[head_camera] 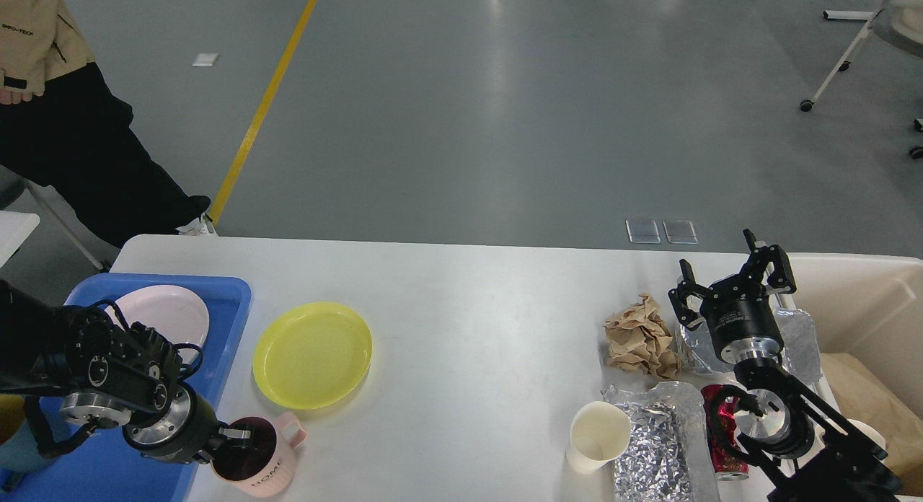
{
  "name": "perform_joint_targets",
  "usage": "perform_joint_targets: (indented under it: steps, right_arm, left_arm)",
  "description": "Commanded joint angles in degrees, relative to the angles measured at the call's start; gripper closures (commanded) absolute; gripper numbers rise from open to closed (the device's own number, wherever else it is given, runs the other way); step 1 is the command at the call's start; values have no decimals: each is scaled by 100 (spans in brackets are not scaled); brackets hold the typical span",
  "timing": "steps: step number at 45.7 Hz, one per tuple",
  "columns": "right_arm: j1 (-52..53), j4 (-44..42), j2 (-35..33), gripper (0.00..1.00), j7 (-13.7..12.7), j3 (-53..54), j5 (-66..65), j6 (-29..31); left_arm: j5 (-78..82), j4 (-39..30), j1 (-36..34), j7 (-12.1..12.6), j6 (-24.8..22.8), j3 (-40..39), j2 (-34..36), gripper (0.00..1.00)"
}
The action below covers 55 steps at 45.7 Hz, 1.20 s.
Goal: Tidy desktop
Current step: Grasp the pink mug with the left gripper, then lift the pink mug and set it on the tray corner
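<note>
Filling the lower half of the view, the white desktop [469, 307] carries, from nine o'clock to three, the left gripper [232, 438] clamped on a pink mug [254, 457], a yellow plate [312, 355], crumpled paper [639, 336], and the right gripper [730, 285] with fingers apart.

A lab or industrial test hall: a wide polished grey concrete floor [505, 112] with a yellow line [263, 102] and a wheeled equipment stand [844, 55].
</note>
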Motion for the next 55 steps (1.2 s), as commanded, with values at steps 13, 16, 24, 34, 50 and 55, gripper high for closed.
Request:
perform_joint_targets:
  steps: [13, 16, 24, 34, 50, 55]
  right_arm:
    - [1, 0, -2, 0, 0, 0, 0, 5]
    - [-8, 0, -2, 0, 0, 0, 0, -4]
    - [-8, 0, -2, 0, 0, 0, 0, -4]
    - [0, 0, -2, 0, 0, 0, 0, 5]
    - [-8, 0, -2, 0, 0, 0, 0, 5]
    - [0, 0, -2, 0, 0, 0, 0, 5]
  left_arm:
    - [-54, -625, -1570, 42, -487, 553, 78, 99]
    - [-107, -652, -1983, 24, -978, 667, 78, 99]
    - [-230, -1091, -3600, 6, -1762, 1124, 131, 100]
    - [-239, -1197, -5384, -257, -3097, 1660, 140, 100]
    - [-230, -1153, -6027, -477, -3810, 1871, -19, 100]
    - [-221, -986, -5817, -486, -3801, 2082, 253, 100]
